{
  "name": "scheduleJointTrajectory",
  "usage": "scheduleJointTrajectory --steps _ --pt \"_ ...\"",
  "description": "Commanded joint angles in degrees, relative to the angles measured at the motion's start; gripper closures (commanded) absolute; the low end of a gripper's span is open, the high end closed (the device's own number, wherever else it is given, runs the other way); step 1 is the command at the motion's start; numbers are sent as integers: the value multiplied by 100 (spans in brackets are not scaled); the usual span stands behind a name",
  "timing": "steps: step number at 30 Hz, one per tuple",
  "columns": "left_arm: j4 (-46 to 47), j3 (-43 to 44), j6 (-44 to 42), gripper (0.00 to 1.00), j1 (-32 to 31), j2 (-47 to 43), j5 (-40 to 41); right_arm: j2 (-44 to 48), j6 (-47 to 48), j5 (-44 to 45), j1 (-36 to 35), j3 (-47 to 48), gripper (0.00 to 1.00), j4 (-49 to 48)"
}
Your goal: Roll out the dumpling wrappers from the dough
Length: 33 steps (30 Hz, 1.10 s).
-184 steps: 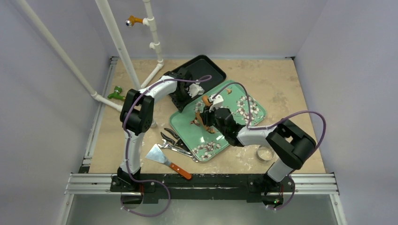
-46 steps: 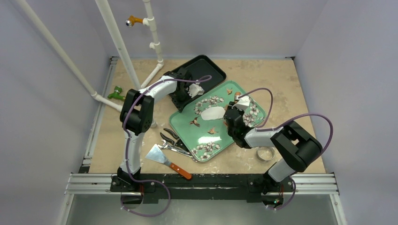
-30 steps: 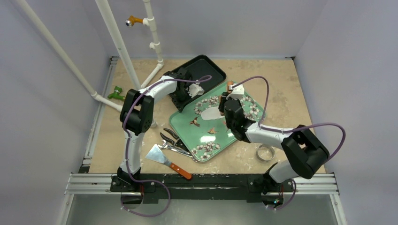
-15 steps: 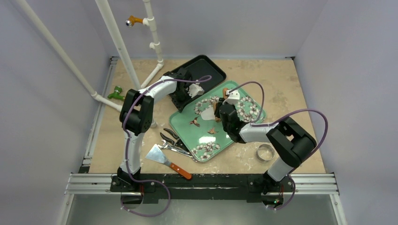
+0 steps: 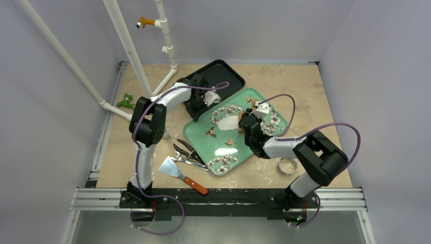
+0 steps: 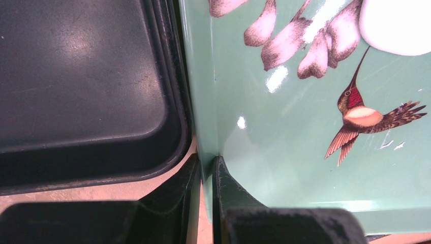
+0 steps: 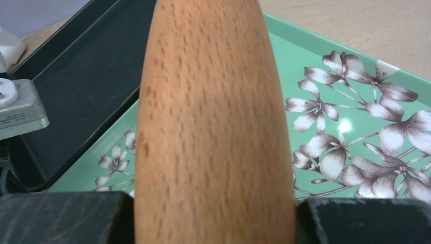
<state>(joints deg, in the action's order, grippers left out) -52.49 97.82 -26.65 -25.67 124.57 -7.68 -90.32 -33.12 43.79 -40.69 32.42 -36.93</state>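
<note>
The right end effector (image 5: pixel 247 121), clamped on the rolling pin (image 7: pixel 215 117), has swung right, off the wrapper (image 5: pixel 229 122) lying on the tray (image 5: pixel 223 150). The left end effector (image 6: pixel 206 203) pinches the tray's rim. The wrapper looks soft and easily torn, so lift it by an edge

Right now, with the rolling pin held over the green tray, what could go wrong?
The left pincer grips only the thin rim of the green tray; a hard push might make the tray slip free.
The rolling pin juts well beyond the right pincer, so it may twist under load.
The thin wrapper could stick to the pin or tear.
</note>
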Motion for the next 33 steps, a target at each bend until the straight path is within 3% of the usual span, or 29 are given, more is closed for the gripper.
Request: scheduleJointTrajectory --steps 1,6,11,19,22,27,33 --pt "-1 -249 -336 100 89 28 389 31 -177 292 173 -234 100 991" --pt "9 -211 -335 100 90 67 399 379 -338 22 461 -616 100 637" --pt "8 -219 -340 100 89 67 390 565 -345 -62 544 -502 100 896" --pt "-1 -206 -331 100 89 68 392 1025 1481 -76 22 513 100 745" --pt "1 -211 -324 100 89 68 406 668 1972 -437 -350 844 100 318" --pt "-2 -227 -331 100 95 50 390 -332 1976 -674 -593 1099 100 -207" --pt "10 -228 -350 100 89 53 386 -1153 1856 -191 -670 1177 100 79"
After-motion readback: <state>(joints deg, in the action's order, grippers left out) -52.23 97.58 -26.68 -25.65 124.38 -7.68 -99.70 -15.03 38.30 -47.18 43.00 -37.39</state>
